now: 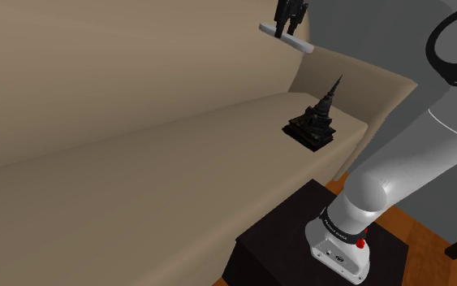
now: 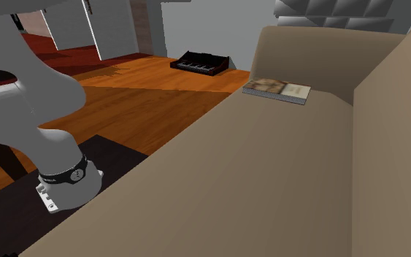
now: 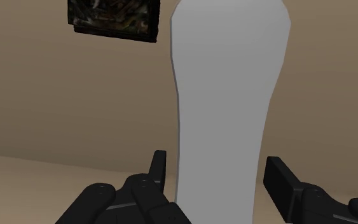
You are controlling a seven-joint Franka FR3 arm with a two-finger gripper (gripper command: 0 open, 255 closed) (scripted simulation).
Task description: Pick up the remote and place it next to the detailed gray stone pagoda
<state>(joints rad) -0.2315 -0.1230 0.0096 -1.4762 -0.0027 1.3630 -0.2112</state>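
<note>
Remote (image 1: 286, 36) hung pinched across its width in the pincer (image 1: 290, 18), high above the sofa (image 1: 137, 187); we judged the pagoda (image 1: 316, 120) lay below it, toward the shoulder view's right.

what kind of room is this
Probably a living room in a house: a long beige sofa with a book on its seat, a wooden floor, and a small dark pagoda ornament standing on the cushion.
</note>
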